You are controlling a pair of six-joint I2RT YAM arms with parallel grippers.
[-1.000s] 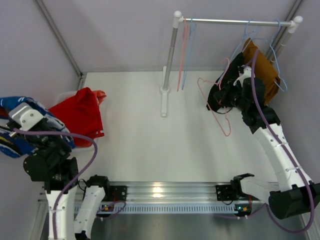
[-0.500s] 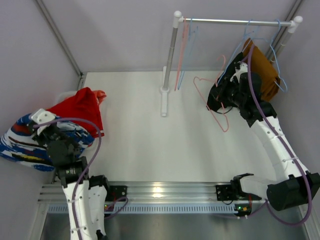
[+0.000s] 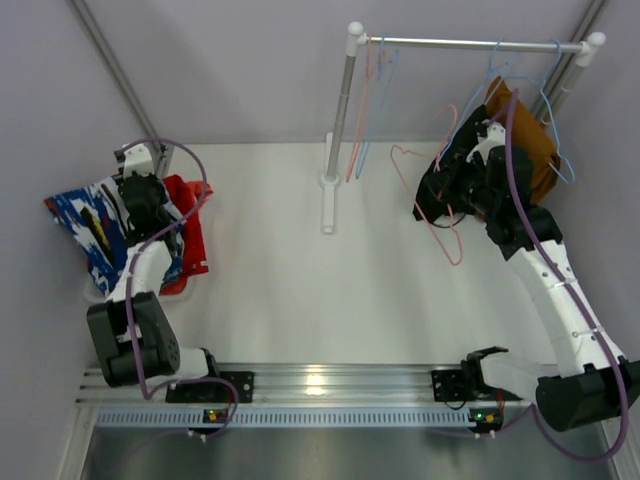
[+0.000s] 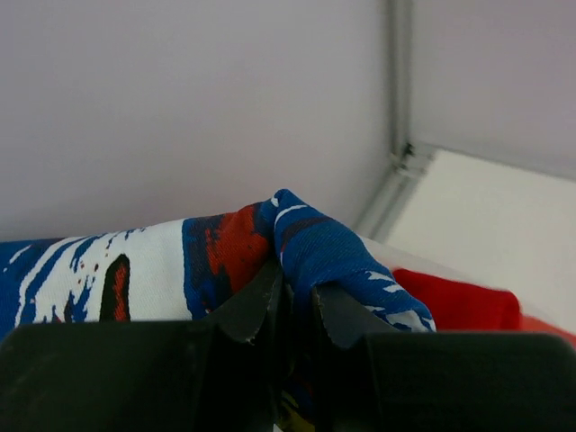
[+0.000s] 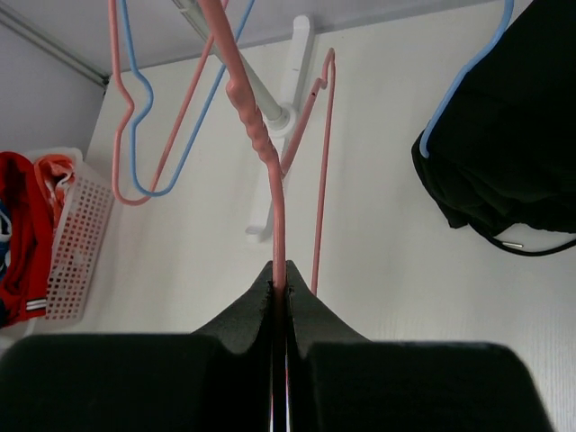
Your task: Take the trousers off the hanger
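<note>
Holding the blue-and-white patterned cloth trousers clenched between its jaws, the left gripper is at the white plastic basket, where plain red trousers already lie. Farther out, the right gripper is clamped on a bare pink hanger. Beyond it, black trousers and brown trousers hang from the metal rail, not yet removed, so I judge the task somewhat past half.

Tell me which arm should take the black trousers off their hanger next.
Right, probably. The right gripper is beside the black trousers, though shut on a pink hanger it must drop first. The left gripper is across the table, shut on the blue-and-white trousers.
</note>
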